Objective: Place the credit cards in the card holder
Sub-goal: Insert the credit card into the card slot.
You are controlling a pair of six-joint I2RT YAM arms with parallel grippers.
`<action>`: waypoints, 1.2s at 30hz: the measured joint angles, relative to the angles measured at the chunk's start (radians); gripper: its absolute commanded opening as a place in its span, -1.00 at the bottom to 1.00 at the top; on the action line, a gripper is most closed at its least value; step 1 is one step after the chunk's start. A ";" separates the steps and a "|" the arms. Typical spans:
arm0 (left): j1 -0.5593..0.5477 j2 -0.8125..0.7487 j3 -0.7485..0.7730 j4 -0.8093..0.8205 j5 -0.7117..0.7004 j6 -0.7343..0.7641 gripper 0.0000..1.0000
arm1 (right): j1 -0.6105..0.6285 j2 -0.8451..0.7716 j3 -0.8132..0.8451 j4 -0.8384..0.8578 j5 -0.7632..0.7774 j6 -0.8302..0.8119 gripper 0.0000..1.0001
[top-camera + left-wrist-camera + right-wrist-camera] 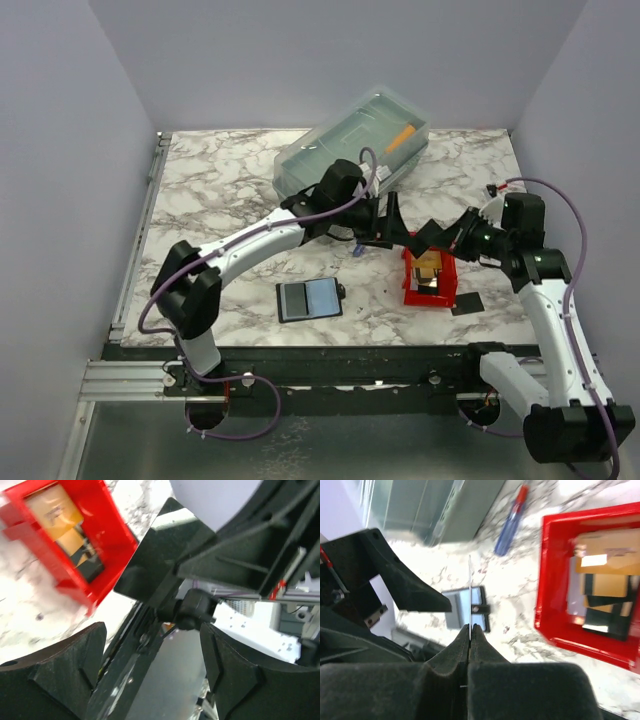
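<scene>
My right gripper is shut on a thin dark credit card, seen edge-on in the right wrist view and as a glossy dark plate in the left wrist view. It holds the card in the air above the red bin. My left gripper is open and empty, its fingers facing that card at close range. The card holder lies open on the table, also in the right wrist view. A tan card and dark cards lie in the bin.
A large clear lidded box stands behind the left arm. A blue-and-red pen lies on the marble near the bin. A small dark card lies flat right of the bin. The table's front rail is close below.
</scene>
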 measured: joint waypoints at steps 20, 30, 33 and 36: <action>0.521 -0.444 -0.644 -0.380 0.026 0.241 0.56 | 0.617 0.477 -0.009 0.308 -0.137 0.071 -0.99; 0.486 -0.576 -0.763 -0.093 0.431 0.147 0.44 | 0.663 0.335 -0.181 0.618 -0.239 0.102 -0.99; 0.473 -0.623 -0.792 0.028 0.494 0.079 0.26 | 0.663 0.304 -0.185 0.684 -0.304 0.102 -0.99; 0.456 -0.631 -0.815 0.131 0.541 0.016 0.05 | 0.663 0.301 -0.183 0.724 -0.354 0.100 -0.99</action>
